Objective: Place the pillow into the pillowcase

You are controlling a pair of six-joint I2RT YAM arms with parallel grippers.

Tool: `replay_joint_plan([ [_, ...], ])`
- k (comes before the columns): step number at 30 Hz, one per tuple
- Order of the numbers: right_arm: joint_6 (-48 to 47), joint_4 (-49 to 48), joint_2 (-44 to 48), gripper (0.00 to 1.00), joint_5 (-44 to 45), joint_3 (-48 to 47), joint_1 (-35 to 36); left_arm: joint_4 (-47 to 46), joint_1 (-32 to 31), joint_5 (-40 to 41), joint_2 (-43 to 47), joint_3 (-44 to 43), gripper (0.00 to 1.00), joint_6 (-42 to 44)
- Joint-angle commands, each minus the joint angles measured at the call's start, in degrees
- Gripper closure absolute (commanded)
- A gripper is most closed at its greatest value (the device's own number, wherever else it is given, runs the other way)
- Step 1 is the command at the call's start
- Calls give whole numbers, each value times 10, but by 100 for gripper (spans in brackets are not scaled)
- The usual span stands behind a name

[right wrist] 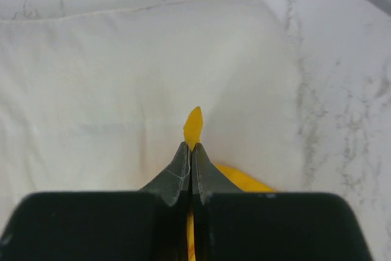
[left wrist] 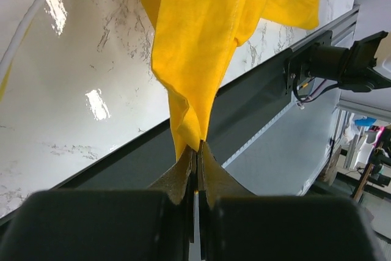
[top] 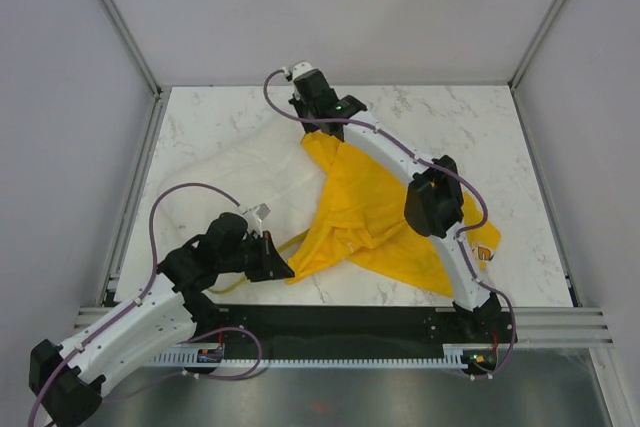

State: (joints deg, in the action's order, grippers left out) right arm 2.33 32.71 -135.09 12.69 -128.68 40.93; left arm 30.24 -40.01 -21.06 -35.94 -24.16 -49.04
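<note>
The yellow pillowcase [top: 370, 212] lies crumpled across the middle of the marble table, stretched between my two grippers. The white pillow [top: 250, 172] lies flat to its left; it fills the right wrist view [right wrist: 122, 71]. My left gripper [top: 280, 269] is shut on the pillowcase's near corner [left wrist: 195, 59] close to the table's front edge. My right gripper [top: 312, 129] is shut on the pillowcase's far corner [right wrist: 193, 128], just above the pillow's far right corner. The printed side of the case mostly does not show.
A black rail [top: 350, 332] runs along the table's front edge, also seen in the left wrist view [left wrist: 256, 108]. Grey walls and metal frame posts [top: 120, 17] close in the table. The right arm [top: 435, 197] crosses over the pillowcase.
</note>
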Motion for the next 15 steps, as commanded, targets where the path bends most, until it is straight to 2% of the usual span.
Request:
replay_joint_plan([
  [1,26,-11,135,100,66,-21,-66,8,-4,2,-9,-53,98,17],
  [3,44,-12,178,100,63,14,-91,29,-4,9,-13,-77,98,29],
  [6,81,-13,293,100,67,67,-144,71,-4,36,-20,-143,98,61],
  [10,130,-11,406,100,115,118,-199,150,-4,128,-32,-259,98,119],
  [11,140,-7,428,100,131,128,-217,165,-4,148,-34,-314,98,144],
  [15,178,31,517,100,195,115,-260,221,-4,259,-31,-455,98,188],
])
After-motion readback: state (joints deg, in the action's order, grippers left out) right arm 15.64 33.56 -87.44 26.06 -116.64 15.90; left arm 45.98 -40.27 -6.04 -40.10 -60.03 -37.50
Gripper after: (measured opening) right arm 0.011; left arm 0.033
